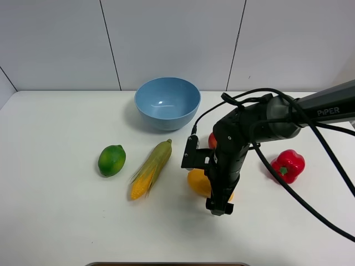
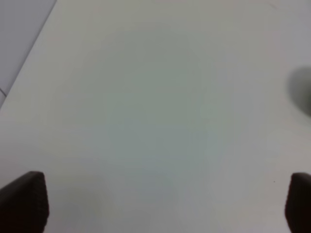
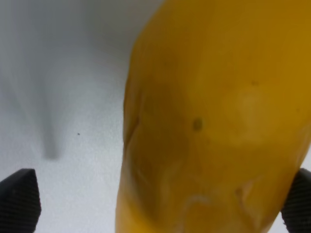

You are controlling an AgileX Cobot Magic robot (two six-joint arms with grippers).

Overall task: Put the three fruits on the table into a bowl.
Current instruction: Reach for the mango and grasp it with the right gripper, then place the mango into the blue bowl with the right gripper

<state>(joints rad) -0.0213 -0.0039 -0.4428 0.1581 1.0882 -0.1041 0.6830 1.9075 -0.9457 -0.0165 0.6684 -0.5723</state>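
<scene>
The yellow-orange mango (image 1: 197,182) lies on the white table (image 1: 55,221), partly under my right arm. My right gripper (image 1: 220,208) is down over it and open. In the right wrist view the mango (image 3: 214,121) fills the space between the spread fingertips (image 3: 19,201), nearer one than the other. The red apple (image 1: 212,140) is mostly hidden behind the arm. The green lime (image 1: 112,160) lies to the left. The light-blue bowl (image 1: 167,102) stands empty at the back. My left gripper (image 2: 160,204) is open over bare table (image 2: 146,97) and is out of the exterior view.
A corn cob (image 1: 151,168) in green husk lies between the lime and the mango. A red bell pepper (image 1: 288,165) sits right of my arm. Cables loop off the right arm. The table's back edge meets a white wall.
</scene>
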